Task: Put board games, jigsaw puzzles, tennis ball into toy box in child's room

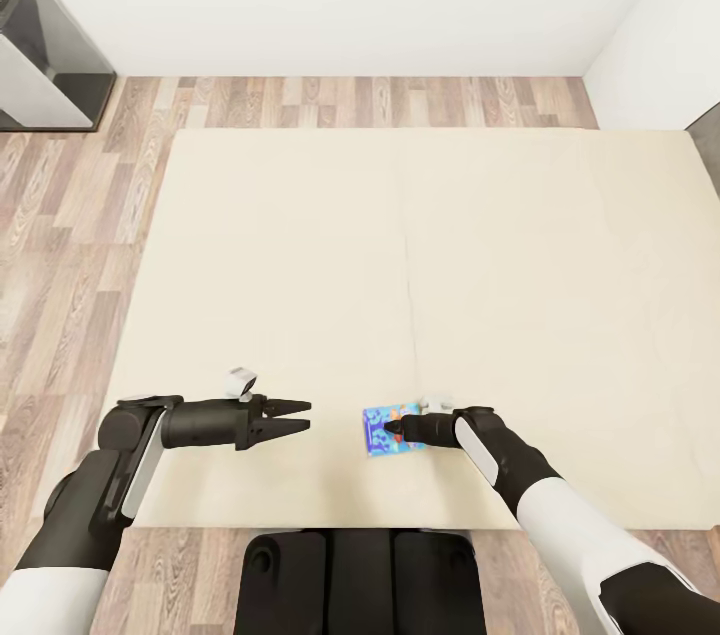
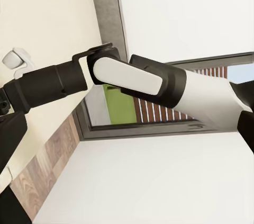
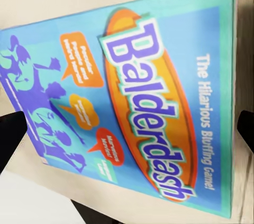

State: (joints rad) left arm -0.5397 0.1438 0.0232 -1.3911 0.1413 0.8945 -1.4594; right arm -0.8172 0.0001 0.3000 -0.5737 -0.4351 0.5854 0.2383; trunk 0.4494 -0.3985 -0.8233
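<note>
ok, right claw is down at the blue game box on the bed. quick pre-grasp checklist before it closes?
1. Target is right: blue board game, lettered Balderdash, lies flat on the bed. ok.
2. Right claw is over the box: its tips sit above the cover in the head view. ok.
3. Fingers straddle the box: dark fingers show at opposite edges of the right wrist view, box between them. ok.
4. Fingers are low enough to catch the box edges: cannot tell.
5. Left claw is out of the way: open, hovering apart from the box. ok.
6. Nothing else lies beside the box on the mattress. ok.
</note>
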